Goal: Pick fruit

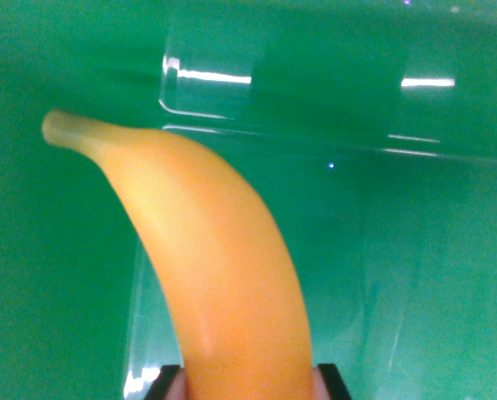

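1. Item: banana [223,275], yellow-orange and smooth-skinned, with a pale greenish stem tip. It is the only fruit in the wrist view and the task's thing.

2. Position relative to the gripper [247,385]: the banana's lower end sits directly between the two dark finger tips visible at the bottom edge. From there the body runs straight ahead of the gripper and curves toward the wrist view's left, ending in the stem at upper left.

3. Long axis: roughly in line with the camera's forward direction near the gripper, bending leftward further out. The finger tips stand on either side of the narrow width, across the axis rather than along it.

4. Gripper state: partly closed, with a finger tip flanking each side of the fruit and pinkish pads pressed against or just beside the skin. It appears to have hold of the banana at its near end, though the contact lies at the frame's very edge and cannot be confirmed outright.

5. Surroundings: a green surface [32,275] fills the background. Bright glints on this surface lie beyond the banana, further from the gripper. Whether the fruit touches the surface is not determinable.

6. Judgement: most of the mass projects forward and left of the hold, so the stem end will likely tend to sag or swing.
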You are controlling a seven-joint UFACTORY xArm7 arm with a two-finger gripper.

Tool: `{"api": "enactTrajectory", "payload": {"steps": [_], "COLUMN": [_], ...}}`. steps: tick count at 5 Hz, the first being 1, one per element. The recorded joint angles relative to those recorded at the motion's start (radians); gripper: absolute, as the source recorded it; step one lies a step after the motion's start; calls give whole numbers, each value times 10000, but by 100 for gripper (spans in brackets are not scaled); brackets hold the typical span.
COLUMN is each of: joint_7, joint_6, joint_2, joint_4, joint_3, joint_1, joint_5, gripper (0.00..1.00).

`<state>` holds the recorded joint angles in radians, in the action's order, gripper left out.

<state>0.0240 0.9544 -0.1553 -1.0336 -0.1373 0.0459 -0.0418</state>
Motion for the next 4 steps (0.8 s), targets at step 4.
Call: {"api": "enactTrajectory", "payload": {"steps": [4], "joint_7": [9], "joint_6": [891], "joint_2": [322], "joint_4": [-571], "joint_3": [-2], "joint_1": [-19], "joint_5": [-30], "gripper": [100]}}
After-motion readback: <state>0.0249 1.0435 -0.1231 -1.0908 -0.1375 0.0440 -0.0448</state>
